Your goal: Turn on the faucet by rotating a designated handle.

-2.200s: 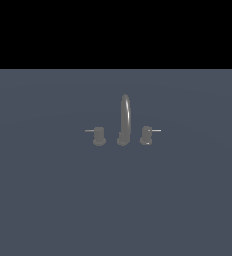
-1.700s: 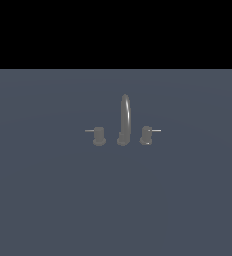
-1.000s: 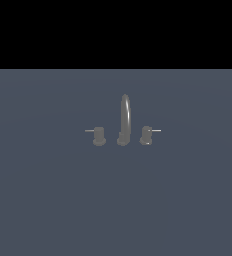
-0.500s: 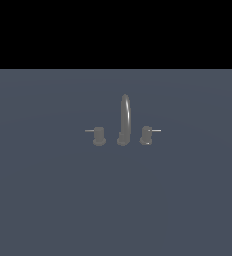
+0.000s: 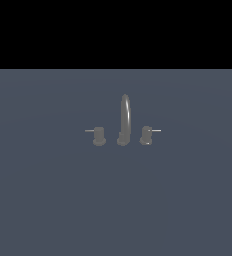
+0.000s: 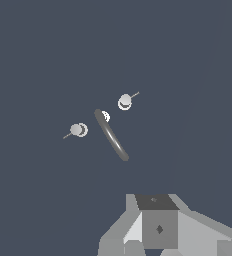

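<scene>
faucet (image 5: 124, 121) mid-floor, handle (image 5: 147, 135) unobstructed

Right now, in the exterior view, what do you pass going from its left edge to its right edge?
Duller lever rod → twin knob → arched spout → handle knob → bright-silver lever rod, all standing on the blue-grey surface.

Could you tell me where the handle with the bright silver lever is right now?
In the exterior view, the handle stands right of the spout, lever pointing right.
</scene>
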You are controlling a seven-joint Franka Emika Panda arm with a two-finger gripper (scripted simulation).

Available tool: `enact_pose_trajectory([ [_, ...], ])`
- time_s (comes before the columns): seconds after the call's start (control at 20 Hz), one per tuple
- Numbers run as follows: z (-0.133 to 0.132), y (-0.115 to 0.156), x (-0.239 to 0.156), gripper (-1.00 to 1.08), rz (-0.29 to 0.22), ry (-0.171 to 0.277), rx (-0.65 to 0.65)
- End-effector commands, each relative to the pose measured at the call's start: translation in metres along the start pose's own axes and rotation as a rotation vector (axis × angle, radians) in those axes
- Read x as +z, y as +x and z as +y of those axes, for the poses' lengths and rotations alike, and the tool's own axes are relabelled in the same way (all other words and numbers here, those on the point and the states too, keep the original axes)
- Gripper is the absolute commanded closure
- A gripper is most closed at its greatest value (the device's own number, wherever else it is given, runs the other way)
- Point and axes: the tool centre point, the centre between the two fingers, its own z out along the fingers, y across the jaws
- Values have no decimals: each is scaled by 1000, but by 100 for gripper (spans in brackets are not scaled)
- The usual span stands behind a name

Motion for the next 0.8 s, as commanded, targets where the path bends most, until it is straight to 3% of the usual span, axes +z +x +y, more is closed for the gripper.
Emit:
enact_pose_trajectory([
  [0.0,-4,19,17,108,-1,-1,68],
  [0.75,-11,117,140,108,-11,-12,469],
])
